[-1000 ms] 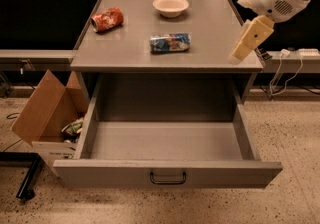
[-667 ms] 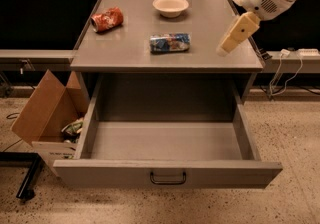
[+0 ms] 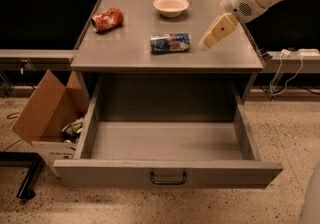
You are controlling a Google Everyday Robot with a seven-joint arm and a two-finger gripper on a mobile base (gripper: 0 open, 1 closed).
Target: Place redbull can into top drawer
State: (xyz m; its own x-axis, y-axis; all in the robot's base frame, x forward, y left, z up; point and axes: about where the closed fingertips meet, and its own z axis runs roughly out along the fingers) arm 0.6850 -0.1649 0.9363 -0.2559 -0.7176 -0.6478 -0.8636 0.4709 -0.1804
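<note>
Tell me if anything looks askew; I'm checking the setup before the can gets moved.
Both cans lie on their sides: the redbull can mid-counter, the red-orange can back left. The top drawer stands open. The gripper hovers beside the redbull can.

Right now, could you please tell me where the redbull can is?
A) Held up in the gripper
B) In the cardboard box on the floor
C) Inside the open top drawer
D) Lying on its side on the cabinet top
D: the redbull can lies on its side on the cabinet top, the gripper is just to its right and apart from it, and the top drawer stands open below.
</note>
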